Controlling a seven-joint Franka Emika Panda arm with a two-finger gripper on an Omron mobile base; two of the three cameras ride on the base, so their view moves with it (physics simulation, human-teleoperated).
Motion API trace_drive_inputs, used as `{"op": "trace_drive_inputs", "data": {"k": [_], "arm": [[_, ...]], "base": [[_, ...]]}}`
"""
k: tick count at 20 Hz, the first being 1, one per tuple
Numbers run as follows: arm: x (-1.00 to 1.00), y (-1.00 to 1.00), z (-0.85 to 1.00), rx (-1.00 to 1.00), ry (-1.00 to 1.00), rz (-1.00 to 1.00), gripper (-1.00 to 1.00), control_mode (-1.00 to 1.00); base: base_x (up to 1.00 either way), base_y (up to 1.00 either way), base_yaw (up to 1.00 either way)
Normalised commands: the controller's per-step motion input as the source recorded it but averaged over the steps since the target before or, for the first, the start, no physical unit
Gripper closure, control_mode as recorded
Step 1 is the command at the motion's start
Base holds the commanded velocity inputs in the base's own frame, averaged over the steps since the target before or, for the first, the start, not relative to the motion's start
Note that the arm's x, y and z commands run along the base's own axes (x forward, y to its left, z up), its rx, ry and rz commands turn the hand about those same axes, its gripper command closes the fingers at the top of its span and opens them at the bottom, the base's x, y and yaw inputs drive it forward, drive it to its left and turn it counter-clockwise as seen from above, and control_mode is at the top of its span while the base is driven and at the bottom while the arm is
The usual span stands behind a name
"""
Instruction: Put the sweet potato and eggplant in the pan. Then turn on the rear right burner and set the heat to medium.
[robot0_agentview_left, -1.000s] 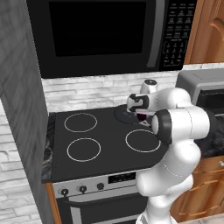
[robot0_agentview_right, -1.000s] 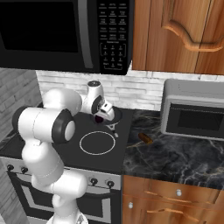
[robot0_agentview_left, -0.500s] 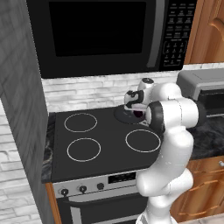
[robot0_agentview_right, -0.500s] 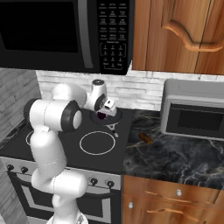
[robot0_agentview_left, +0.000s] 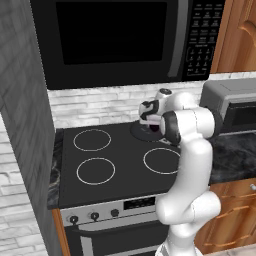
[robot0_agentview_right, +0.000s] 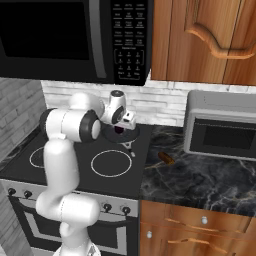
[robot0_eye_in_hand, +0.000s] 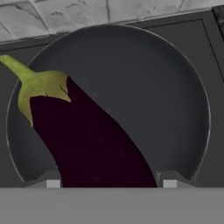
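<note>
The eggplant, glossy dark purple with a green stem, hangs over the pan, held between the fingertips of my gripper. The pan sits on the black cooktop at the rear right and covers the rear right burner. From the right base view my gripper points down just above the pan, whose thin handle sticks out toward the front. The sweet potato, a small reddish-brown lump, lies on the dark counter to the right of the stove.
Three bare white burner rings mark the cooktop. Knobs line the stove's front panel. A grey toaster oven stands on the counter at the right. A black microwave hangs overhead, close above the arm.
The arm's elbow has swung across, and the hand with the eggplant has shifted slightly while staying over the pan. The grip has not changed.
</note>
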Motion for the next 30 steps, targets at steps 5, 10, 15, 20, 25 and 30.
{"op": "trace_drive_inputs", "data": {"k": [5, 10, 15, 20, 25, 30], "arm": [[0.44, 0.0, -0.29, 0.0, 0.0, 0.05, 1.0, -1.0], [0.28, 0.02, -0.41, 0.0, 0.0, 0.04, 1.0, -1.0], [0.1, 0.02, -0.26, 0.0, 0.01, 0.02, 1.0, -1.0], [0.0, -0.03, 0.0, 0.02, 0.0, 0.0, -1.0, -1.0], [-0.05, 0.0, 0.0, 0.0, 0.0, 0.0, -1.0, -1.0], [-0.28, 0.0, 0.28, 0.0, 0.0, 0.0, -1.0, -1.0]], "base": [[0.0, 0.0, 0.0], [0.0, 0.0, 0.0], [0.0, 0.0, 0.0], [0.0, 0.0, 0.0], [0.0, 0.0, 0.0], [0.0, 0.0, 0.0]]}}
